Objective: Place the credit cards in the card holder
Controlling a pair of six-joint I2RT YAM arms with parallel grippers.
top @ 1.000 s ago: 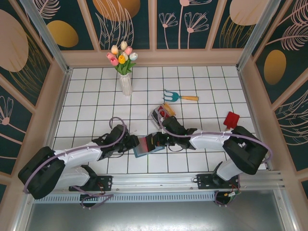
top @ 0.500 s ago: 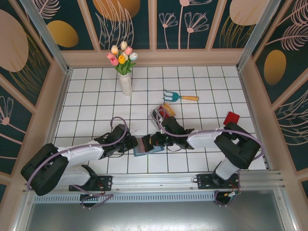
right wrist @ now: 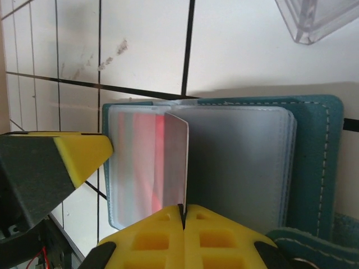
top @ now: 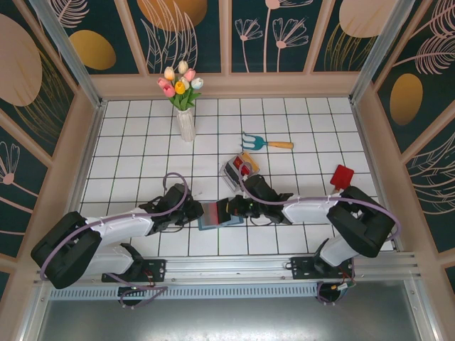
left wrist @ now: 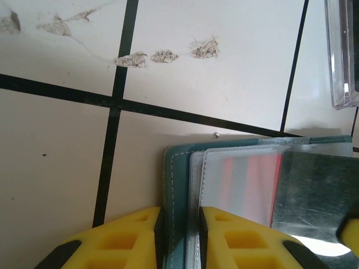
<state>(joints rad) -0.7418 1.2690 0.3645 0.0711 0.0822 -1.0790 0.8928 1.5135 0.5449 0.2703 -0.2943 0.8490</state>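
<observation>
The teal card holder [top: 213,217] lies open on the tiles between both arms. My left gripper [left wrist: 179,238] is shut on its left edge, pinching the teal cover [left wrist: 178,168] and the clear sleeves. A red card [left wrist: 252,179] shows through a sleeve. My right gripper [right wrist: 183,212] is shut on a grey card [right wrist: 177,162], held on edge over the open sleeves [right wrist: 235,162]. The grey card [left wrist: 320,190] sits at the right in the left wrist view. From above, the left gripper [top: 193,212] and right gripper [top: 236,208] flank the holder. Another red card [top: 342,176] lies at the right.
A clear tray [top: 238,168] with red and yellow contents stands just behind the holder; its corner [right wrist: 320,19] shows near the right gripper. A small blue rake [top: 266,143] lies farther back. A white vase of tulips [top: 185,106] stands at the back left.
The right gripper with the grey card shifted slightly left, then back right over the holder, and its arm moved a little. The left gripper closed on the holder.
</observation>
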